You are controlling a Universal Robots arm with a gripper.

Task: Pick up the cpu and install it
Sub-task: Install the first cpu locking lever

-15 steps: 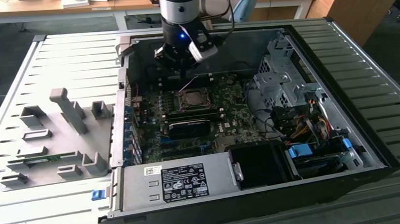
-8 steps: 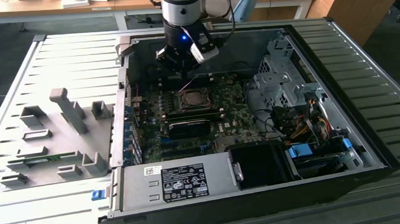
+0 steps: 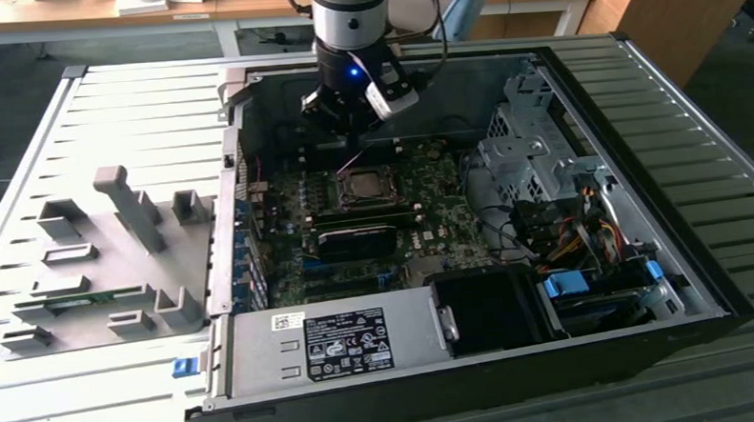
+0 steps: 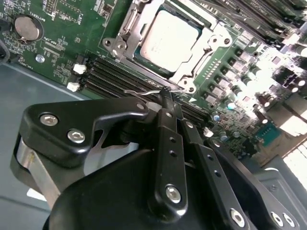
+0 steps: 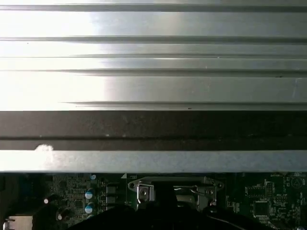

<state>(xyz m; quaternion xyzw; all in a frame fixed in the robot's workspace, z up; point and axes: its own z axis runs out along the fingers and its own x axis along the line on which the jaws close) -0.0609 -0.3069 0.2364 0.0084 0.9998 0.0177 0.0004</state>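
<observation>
The cpu (image 4: 168,38) lies flat in the motherboard socket, silver-grey top plate up, with the metal socket frame (image 4: 211,40) around it. In the exterior view the cpu (image 3: 361,185) sits mid-board inside the open computer case. My gripper (image 4: 165,94) hangs just above the socket's far edge, its two black fingers pressed together with nothing between them. Their tips meet at the thin wire lever (image 4: 139,92) that runs along the socket's side. In the exterior view the gripper (image 3: 348,141) is just behind the socket, pointing down.
Grey plastic fixture blocks (image 3: 112,251) stand on the ribbed table at the exterior view's left. Inside the case are the power supply (image 3: 345,341), a black fan shroud (image 3: 490,306) and the drive cage (image 3: 541,156). Memory slots (image 4: 115,74) lie beside the socket.
</observation>
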